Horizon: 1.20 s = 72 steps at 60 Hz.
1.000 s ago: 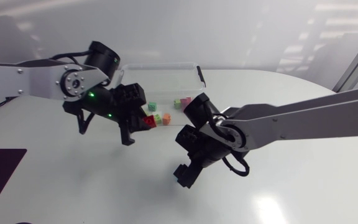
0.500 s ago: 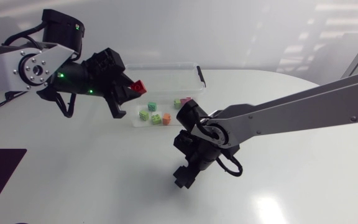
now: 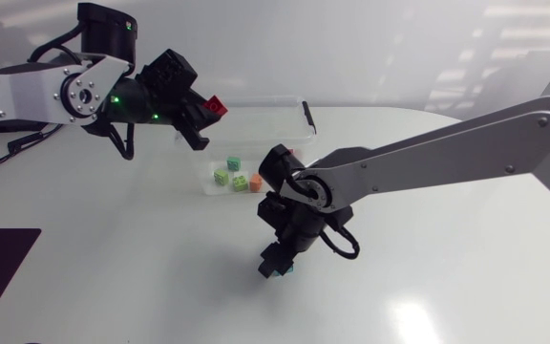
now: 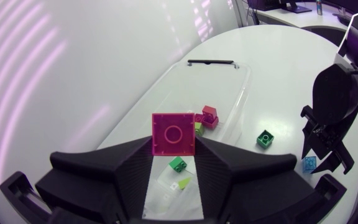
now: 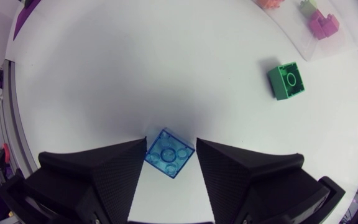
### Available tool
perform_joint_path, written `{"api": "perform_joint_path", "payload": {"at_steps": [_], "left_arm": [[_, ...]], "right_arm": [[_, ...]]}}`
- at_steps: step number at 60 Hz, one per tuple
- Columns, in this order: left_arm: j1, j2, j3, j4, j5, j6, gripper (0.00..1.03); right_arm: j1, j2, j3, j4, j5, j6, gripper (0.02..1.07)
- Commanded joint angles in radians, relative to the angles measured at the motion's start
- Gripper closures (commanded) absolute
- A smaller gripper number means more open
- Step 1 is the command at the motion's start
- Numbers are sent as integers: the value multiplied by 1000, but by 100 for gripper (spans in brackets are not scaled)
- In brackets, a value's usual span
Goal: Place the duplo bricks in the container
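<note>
Lifted the left gripper (image 3: 201, 115) higher since the earlier look, and dropped the right gripper (image 3: 275, 266) down close to the tabletop (image 3: 113, 248). From above: holding the red brick (image 3: 216, 105) up in the air by one end of the clear container (image 3: 256, 101), most likely so as to let it fall in with the other bricks (image 3: 222, 176) lying there. From the left wrist: pinching the red brick (image 4: 174, 133) from both sides, with the container (image 4: 229, 74) open right ahead and below, a good spot for a drop. Can also see a green brick (image 4: 265, 139) and a blue brick (image 4: 309, 163) out on the tabletop, not put away yet. From the right wrist: spread on both sides of the blue brick (image 5: 169, 153), set low to squeeze it next, at a guess. Turned cornerwise, with corners very near the fingers; cannot tell if touching. Farther ahead, just beside the container (image 5: 328, 46), can see the green brick (image 5: 287, 81), maybe left for later.
</note>
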Motion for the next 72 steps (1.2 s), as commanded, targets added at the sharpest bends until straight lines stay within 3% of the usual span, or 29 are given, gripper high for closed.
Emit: {"api": "perform_joint_path", "payload": {"at_steps": [1, 11, 31, 39, 42, 59, 72], "left_arm": [[1, 32, 44, 15, -8, -23, 73], [-2, 71, 59, 38, -33, -23, 73], [-17, 241, 211, 38, -148, -61, 68], [-36, 279, 245, 30, -200, -78, 17], [-39, 276, 243, 30, -205, -81, 5], [-14, 174, 199, -37, -217, -98, 4], [15, 26, 91, -100, -189, -92, 4]], "right_arm": [[8, 36, 19, -24, 5, 27, 58], [-15, 38, -2, -36, 5, 30, 78], [-60, -149, -67, -90, 13, 14, 78], [-87, -231, -36, -130, 30, 8, 78], [-100, -254, -11, -150, 30, 5, 78], [-173, -309, 194, -215, 30, -12, 78], [-192, -241, 377, -214, 30, -7, 78]]}}
